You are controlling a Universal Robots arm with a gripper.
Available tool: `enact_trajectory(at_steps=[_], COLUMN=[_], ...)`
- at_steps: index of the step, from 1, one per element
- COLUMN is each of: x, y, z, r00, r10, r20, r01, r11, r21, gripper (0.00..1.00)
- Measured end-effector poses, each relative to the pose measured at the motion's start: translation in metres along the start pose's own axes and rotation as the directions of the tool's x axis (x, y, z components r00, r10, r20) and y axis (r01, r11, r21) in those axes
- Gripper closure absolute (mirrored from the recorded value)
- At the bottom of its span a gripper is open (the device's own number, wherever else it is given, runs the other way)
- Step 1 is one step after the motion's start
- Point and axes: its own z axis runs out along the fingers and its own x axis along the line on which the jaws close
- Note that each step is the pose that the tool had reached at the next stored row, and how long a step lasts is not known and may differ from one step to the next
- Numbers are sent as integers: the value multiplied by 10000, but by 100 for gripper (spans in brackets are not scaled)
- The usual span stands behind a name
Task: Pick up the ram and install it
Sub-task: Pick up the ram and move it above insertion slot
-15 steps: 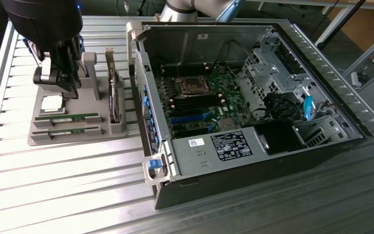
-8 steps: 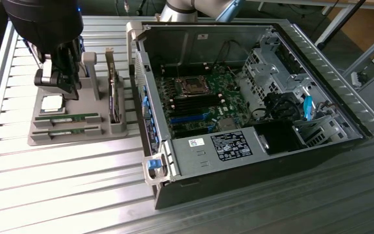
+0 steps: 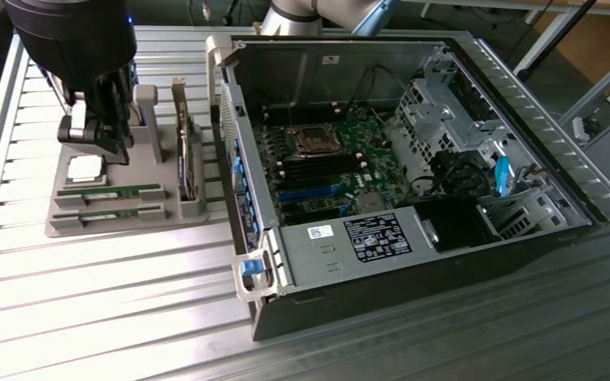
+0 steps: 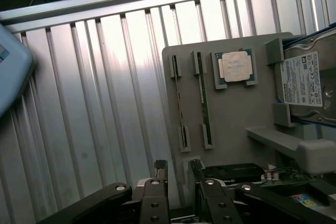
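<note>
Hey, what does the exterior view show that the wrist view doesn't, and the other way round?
Exterior view: the open computer case with its motherboard and power supply. Wrist view: the labelled hard drive beside the CPU chip. Both: the grey holder with two ram sticks lying in their slots and the CPU chip, plus the open fingers above the holder.

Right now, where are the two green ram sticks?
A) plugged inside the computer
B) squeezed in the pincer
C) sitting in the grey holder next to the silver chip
C: one ram stick and the second ram stick sit in slots on the grey holder beside the silver chip, and the pincer is open with nothing in it.
</note>
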Motion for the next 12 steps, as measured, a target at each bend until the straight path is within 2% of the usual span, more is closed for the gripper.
enact_trajectory(at_steps=[12], x=[0], y=[-1], z=[43], r00=[10000], r10=[0], r20=[0], r01=[0], r11=[10000], r21=[0], gripper=[71])
